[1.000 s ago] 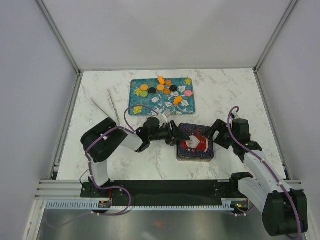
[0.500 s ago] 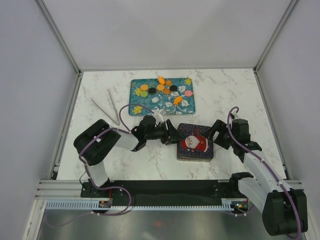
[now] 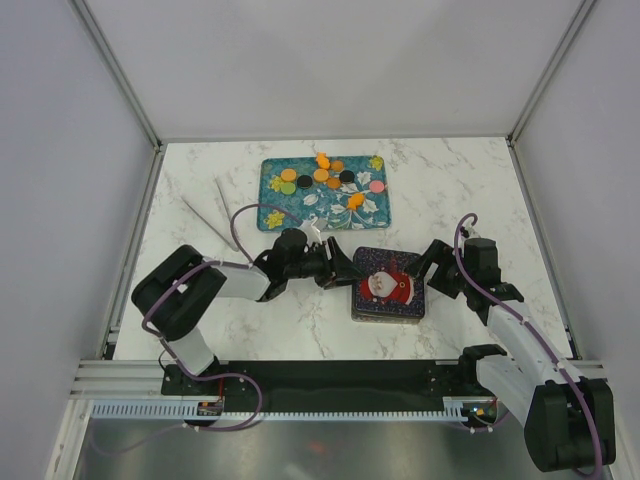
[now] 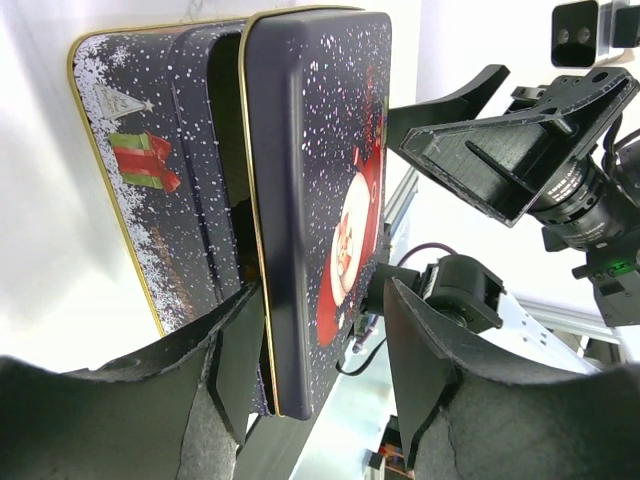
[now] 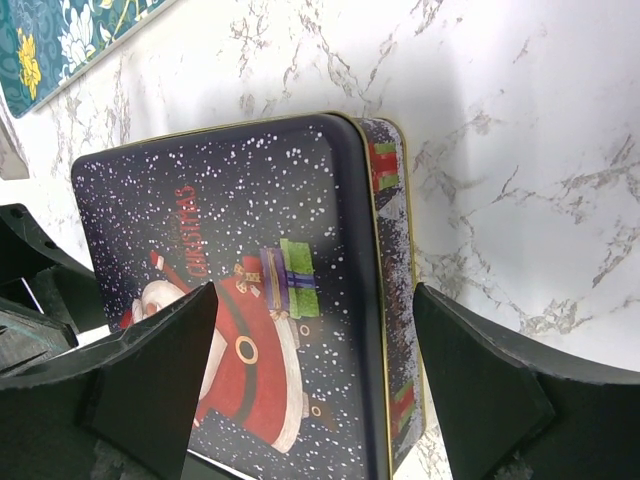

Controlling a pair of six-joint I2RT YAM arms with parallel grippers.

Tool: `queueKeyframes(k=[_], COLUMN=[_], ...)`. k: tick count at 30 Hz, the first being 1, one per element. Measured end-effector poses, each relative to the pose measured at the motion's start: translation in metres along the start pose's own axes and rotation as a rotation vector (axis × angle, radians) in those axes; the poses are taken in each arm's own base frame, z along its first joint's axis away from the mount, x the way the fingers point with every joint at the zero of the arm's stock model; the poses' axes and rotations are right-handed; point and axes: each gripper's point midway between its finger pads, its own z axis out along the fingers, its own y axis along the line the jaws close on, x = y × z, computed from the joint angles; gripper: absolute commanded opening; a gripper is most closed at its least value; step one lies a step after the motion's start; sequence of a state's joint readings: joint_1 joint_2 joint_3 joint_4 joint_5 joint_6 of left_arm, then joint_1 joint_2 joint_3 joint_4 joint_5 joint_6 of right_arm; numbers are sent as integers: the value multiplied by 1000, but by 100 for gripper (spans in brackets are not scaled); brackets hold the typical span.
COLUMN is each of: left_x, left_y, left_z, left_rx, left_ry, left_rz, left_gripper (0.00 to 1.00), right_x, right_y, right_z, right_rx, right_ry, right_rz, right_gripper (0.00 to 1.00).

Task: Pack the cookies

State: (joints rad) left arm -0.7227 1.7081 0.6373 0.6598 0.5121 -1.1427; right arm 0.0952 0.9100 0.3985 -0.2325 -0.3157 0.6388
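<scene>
Fingers (image 4: 425, 370) of the left gripper (image 4: 320, 295) straddle the lid (image 4: 320, 150) of the Christmas tin (image 4: 150, 200), clamped or loose I cannot tell, likely to open it; right gripper (image 5: 315, 300) gapes wide; cookies (image 3: 322, 176) wait on the floral tray (image 3: 280, 215).

We saw a white marble counter (image 3: 480, 190) with pale walls on three sides. At the back lay a blue-green tray (image 3: 300, 215) with white flowers and yellow leaves painted on it. Left of the tray lay two thin metal sticks (image 3: 227, 210), close together at the near end. Nearer the front sat a dark blue Christmas tin (image 3: 372, 306) with a Santa on its lid (image 4: 310, 200). The lid was not on straight, and a strip of the box (image 4: 160, 200) showed beside it.
</scene>
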Motion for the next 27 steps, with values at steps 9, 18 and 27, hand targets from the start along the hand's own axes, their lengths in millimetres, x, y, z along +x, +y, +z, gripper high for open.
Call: queueKeyframes(k=[9,18,27], left_x=[-3,-4,-7], left_y=[0,1,8], left_z=[-7,-12,-24], left_rx=[-31,-57,-106], left_ry=[-24,-33,-46], left_rz=[26,35,35], left_gripper=[66,65,61], right_x=[0,1,2], right_y=[-3,-6,-8], right_z=[0,1,2], right_rx=[11,26,31], right_ry=[-1,2,7], right_rz=[-14,-22,-26], right_gripper=[86,86,86])
